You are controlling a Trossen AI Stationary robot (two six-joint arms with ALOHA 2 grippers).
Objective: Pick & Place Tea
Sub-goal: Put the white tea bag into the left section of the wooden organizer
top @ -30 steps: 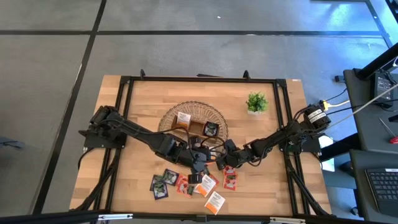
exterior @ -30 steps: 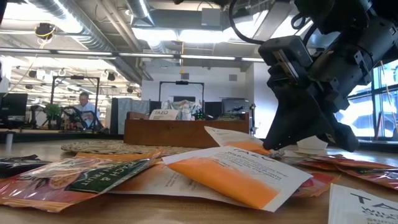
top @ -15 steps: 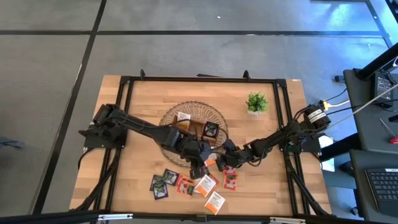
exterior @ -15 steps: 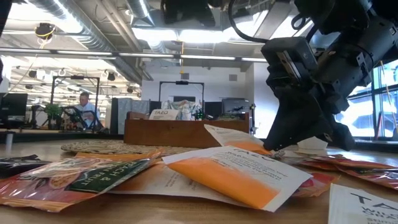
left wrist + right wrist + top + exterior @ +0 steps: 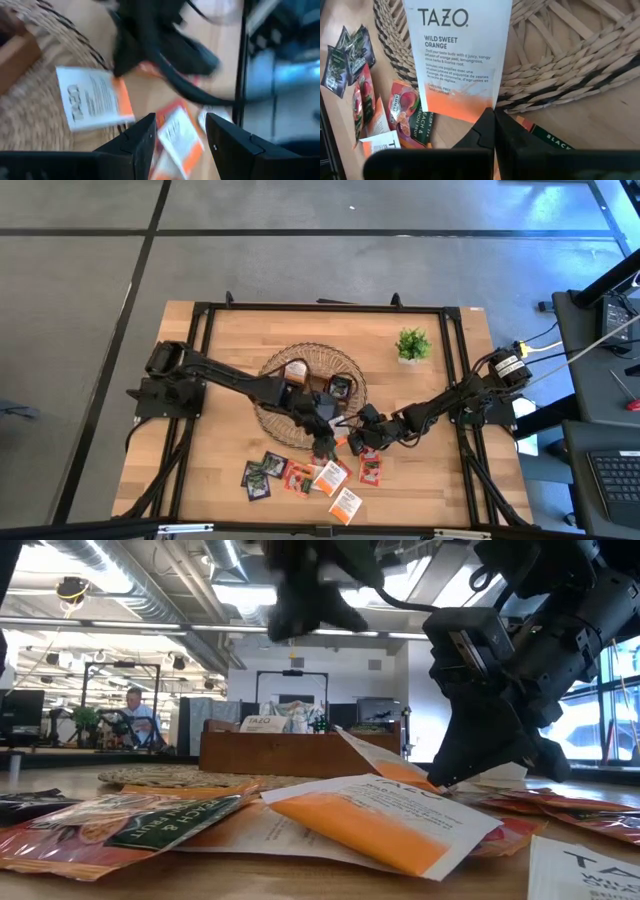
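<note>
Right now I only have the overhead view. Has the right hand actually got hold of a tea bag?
Observer: Yes. The right hand is shut on the orange edge of a white-and-orange tea bag.
Operator: How does it sit?
Observer: Tilted, with its far end over the woven rim of the basket.
Operator: And the left hand?
Observer: The left hand is open and holds nothing, above loose tea bags.
</note>
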